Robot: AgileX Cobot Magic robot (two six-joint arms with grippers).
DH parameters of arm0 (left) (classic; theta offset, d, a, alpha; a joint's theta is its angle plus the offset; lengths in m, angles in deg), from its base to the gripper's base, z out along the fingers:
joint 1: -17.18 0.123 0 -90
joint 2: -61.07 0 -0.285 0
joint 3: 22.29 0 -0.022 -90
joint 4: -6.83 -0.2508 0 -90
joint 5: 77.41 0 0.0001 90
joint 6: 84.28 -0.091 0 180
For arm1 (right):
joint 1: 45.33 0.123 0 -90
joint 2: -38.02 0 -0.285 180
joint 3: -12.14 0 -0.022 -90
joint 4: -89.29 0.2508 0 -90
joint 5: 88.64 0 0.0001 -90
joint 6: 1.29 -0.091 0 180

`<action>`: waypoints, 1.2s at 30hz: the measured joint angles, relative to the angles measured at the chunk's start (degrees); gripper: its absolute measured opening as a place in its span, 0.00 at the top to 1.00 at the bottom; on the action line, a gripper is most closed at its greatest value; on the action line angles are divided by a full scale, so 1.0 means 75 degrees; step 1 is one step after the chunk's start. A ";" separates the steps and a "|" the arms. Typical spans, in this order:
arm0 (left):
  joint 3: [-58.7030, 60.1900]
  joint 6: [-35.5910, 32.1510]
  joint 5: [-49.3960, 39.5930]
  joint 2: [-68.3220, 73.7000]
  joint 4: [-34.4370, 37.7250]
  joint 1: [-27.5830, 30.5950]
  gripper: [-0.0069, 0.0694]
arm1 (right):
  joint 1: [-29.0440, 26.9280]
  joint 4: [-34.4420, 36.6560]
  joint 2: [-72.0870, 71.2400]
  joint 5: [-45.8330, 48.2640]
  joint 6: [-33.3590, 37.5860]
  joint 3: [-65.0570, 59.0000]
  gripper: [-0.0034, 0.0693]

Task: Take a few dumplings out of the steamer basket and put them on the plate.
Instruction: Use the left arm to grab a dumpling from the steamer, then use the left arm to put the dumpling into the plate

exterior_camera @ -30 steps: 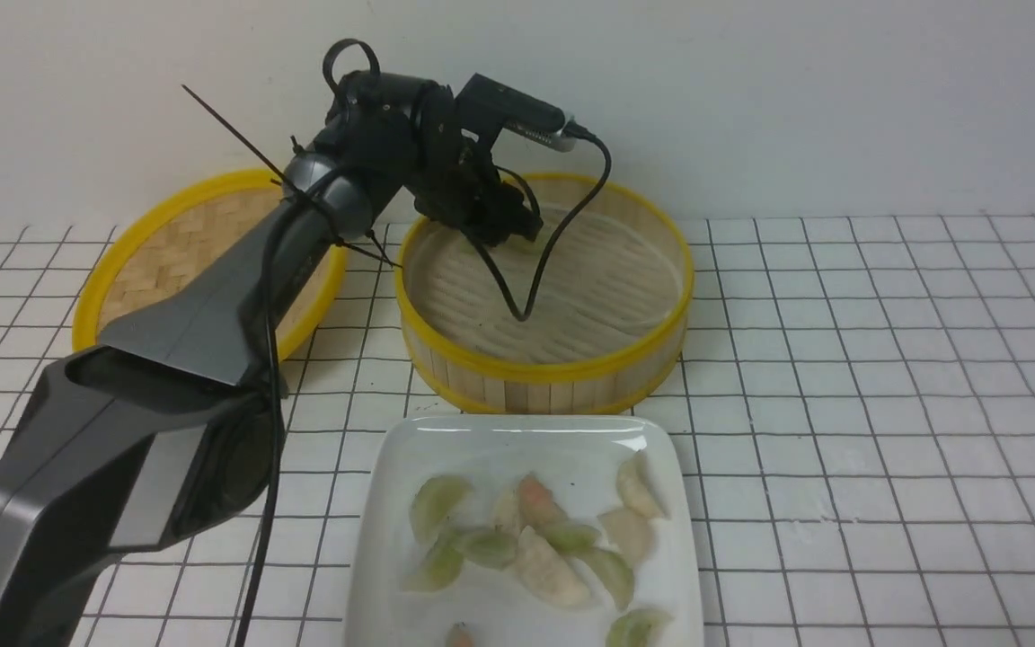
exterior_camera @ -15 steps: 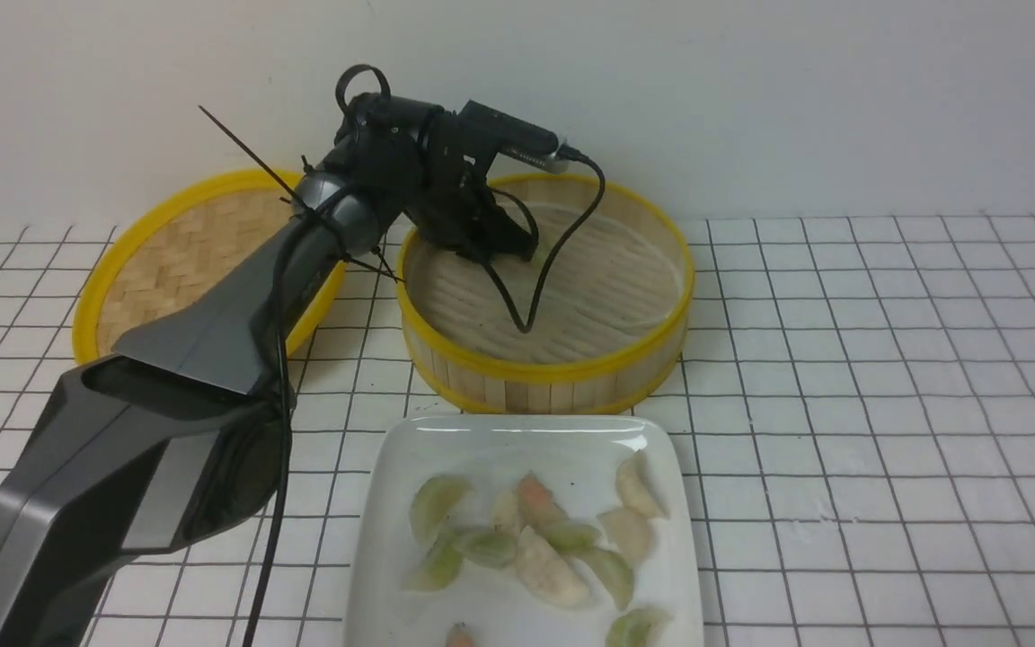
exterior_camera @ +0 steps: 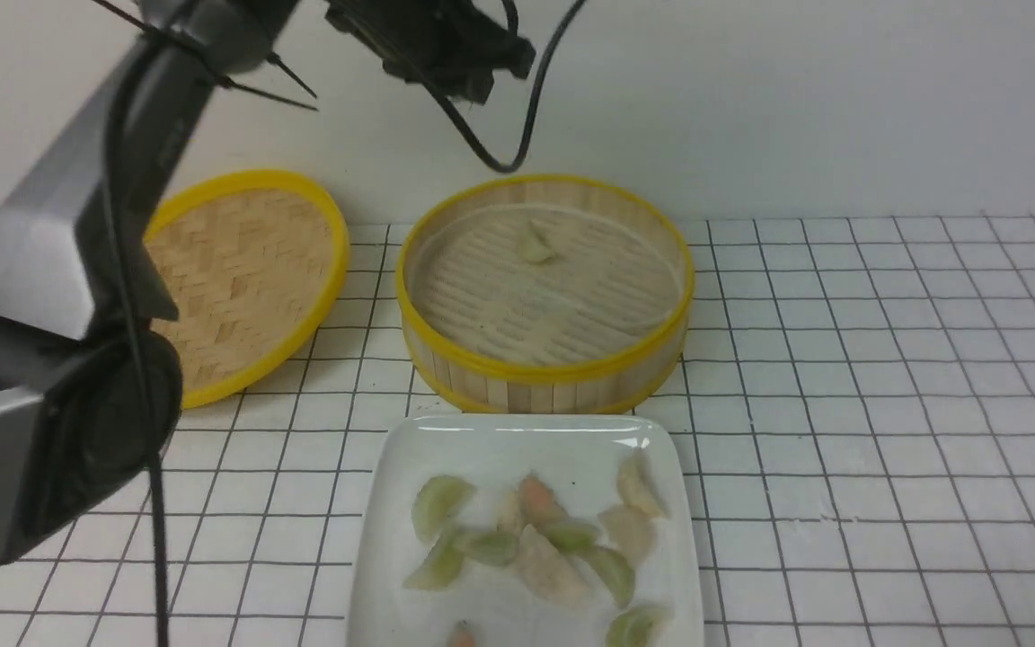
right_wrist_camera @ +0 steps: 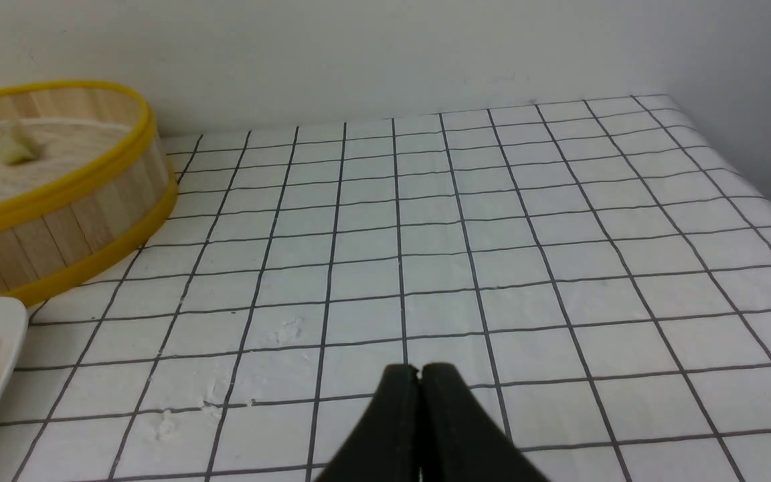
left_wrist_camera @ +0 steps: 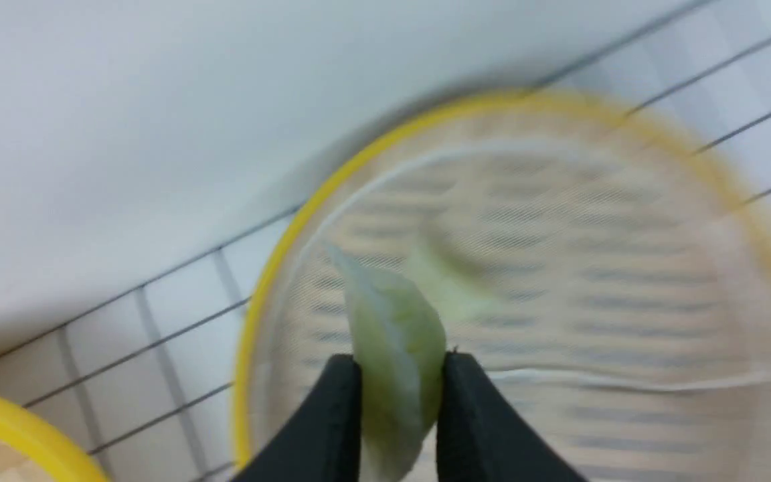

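so the left hand (left_wrist_camera: 402, 367) is pinching a pale green dumpling (left_wrist_camera: 395, 321), translucent with a lighter ridge down one edge, up in the air over the steamer basket (exterior_camera: 543, 367). A lone dumpling (exterior_camera: 535, 244) sits on the basket's slatted floor near the back. The plate (exterior_camera: 517, 440) in front holds green dumplings (exterior_camera: 438, 500) mixed with whitish ones (exterior_camera: 549, 568). The right hand (right_wrist_camera: 420, 376) is pressed together over the table (right_wrist_camera: 559, 234).
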 joint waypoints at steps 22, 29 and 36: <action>0.9726 -0.0007 0.0229 -0.3417 0.0261 -0.2633 0.75 | 0.0000 0.0000 0.0000 0.0000 0.0000 0.0000 0.97; 0.9726 -0.0025 0.0409 -0.3180 0.0324 -0.2648 0.54 | 0.0000 0.0000 0.0000 0.0000 0.0000 0.0000 0.97; 0.8711 0.0268 0.0402 -0.3106 -0.0120 -0.2504 0.33 | 0.0000 0.0000 0.0000 0.0000 0.0000 0.0000 0.97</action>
